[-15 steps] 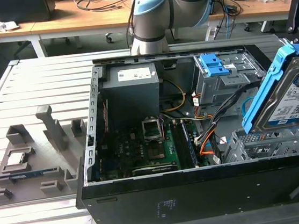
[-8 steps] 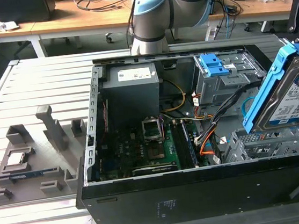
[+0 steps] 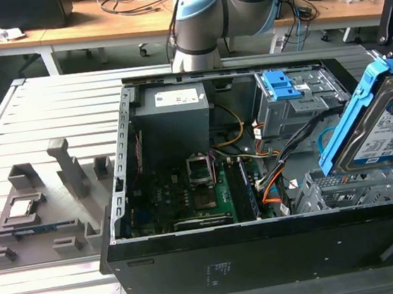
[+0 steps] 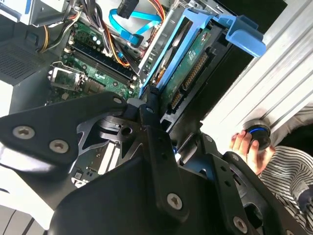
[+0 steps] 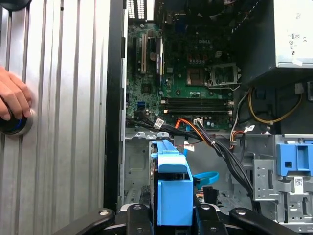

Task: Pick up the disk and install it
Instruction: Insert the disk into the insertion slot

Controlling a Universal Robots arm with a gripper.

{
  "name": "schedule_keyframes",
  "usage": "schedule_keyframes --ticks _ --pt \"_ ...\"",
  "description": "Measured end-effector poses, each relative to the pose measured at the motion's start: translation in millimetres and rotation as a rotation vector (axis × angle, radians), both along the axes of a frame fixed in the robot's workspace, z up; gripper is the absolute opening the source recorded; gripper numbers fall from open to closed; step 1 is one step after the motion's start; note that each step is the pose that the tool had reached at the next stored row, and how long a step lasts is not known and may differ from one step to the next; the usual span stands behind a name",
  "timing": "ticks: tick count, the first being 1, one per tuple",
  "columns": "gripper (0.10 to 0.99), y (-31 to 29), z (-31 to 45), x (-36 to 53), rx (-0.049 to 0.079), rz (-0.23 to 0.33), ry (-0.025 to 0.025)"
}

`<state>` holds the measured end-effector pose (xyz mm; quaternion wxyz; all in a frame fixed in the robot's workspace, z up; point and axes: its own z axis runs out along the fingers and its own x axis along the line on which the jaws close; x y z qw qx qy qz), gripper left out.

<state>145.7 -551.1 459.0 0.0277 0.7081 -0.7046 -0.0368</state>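
The disk [image 3: 385, 132] hangs tilted on its edge at the exterior view's right, above the open case [image 3: 266, 260]. Its label faces the camera and the blue frame runs along its sides. The lower edge is just over the grey drive cage [image 3: 357, 189]; I cannot tell if it already touches the cage. The hand [image 5: 173, 213] is closed on the disk, with one black finger at each side of the blue frame in the first wrist view. In the second wrist view the green board side of the disk [image 4: 188, 73] shows.

The step in hand seems to be bringing the disk into the cage. To do it well, I think the tilt should be taken out, so that the frame meets the cage walls evenly on both sides. The descent should be straight and slow, because a skewed frame may jam.

A black cable bundle [image 5: 220, 147] and a blue cable [image 5: 205, 178] pass just beside the cage and could catch under the disk. The motherboard [image 3: 208, 188] lies further in, well apart.

On the counter [image 3: 50, 107] outside the case, a person's fingers [image 5: 14, 98] rest on a round button [image 5: 17, 125].
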Motion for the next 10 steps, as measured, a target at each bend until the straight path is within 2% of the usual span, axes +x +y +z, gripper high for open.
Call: schedule_keyframes --ticks 10 --pt "0.365 6.5 -15.0 0.2 -0.001 -0.015 0.0009"
